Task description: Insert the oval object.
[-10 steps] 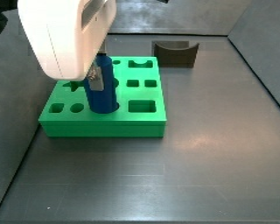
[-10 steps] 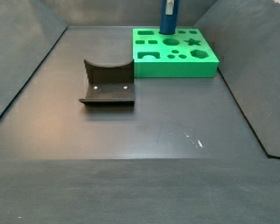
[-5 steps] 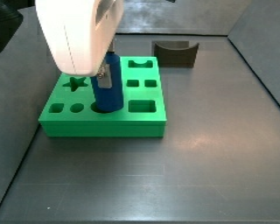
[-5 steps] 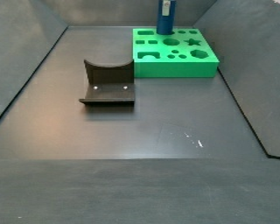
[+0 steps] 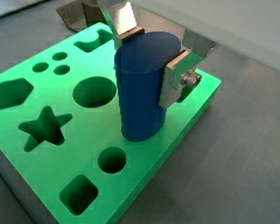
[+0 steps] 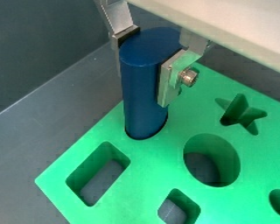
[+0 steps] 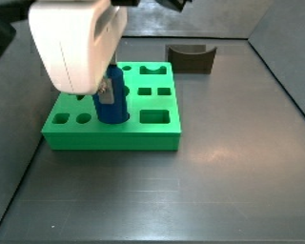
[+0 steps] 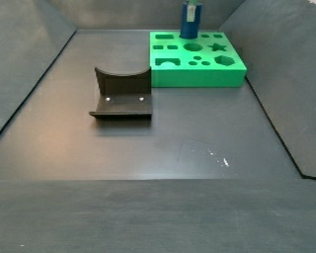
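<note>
The oval object, a tall smooth blue peg [image 5: 140,101], stands upright with its lower end in a hole of the green block [image 5: 149,166]. My gripper [image 5: 152,51] is shut on the peg's upper part, with a silver finger on each side. Both wrist views show this; in a wrist view the peg [image 6: 140,101] enters the block [image 6: 143,179] near the middle of an edge, gripper [image 6: 150,52] above. In a side view the white gripper [image 7: 110,91] covers the peg [image 7: 113,110] top. In a side view the peg [image 8: 190,22] rises from the block's [image 8: 197,71] far edge.
The green block [image 7: 111,135] has several other shaped holes: star, circles, squares, hexagon. A dark olive block with a curved notch [image 7: 193,57] stands apart on the grey floor, also seen in a side view [image 8: 121,94]. Grey walls ring the floor.
My gripper with the peg has shifted slightly down since a moment ago. The peg now sits a little lower in the block. The olive block has not moved.
</note>
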### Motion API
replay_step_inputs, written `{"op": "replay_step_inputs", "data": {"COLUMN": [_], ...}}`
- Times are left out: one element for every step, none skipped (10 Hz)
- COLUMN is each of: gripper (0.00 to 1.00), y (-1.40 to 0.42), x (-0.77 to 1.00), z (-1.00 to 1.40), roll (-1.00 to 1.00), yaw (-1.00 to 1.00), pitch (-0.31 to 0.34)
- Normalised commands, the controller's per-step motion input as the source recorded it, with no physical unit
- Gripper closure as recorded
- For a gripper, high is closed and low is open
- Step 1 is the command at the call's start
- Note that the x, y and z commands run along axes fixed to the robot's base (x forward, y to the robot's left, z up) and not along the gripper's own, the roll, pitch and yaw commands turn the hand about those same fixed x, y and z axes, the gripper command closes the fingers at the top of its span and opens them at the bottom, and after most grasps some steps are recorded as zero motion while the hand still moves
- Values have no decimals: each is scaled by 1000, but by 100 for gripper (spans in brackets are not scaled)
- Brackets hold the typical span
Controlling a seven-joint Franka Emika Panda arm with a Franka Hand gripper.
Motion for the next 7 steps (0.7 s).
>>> {"op": "replay_step_inputs", "data": {"gripper": [100, 100, 100, 100, 100, 100, 100], "y": [-166, -229, -217, -171, -57, 0, 0], "x": [257, 300, 297, 320, 329, 120, 0], "z": [-646, -583, -503, -440, -366, -157, 0], "roll": [153, 190, 194, 150, 69, -69, 0], "yaw": [-166, -220, -223, -203, -134, -40, 0], "pitch": [27, 37, 70, 91, 103, 0, 0]}}
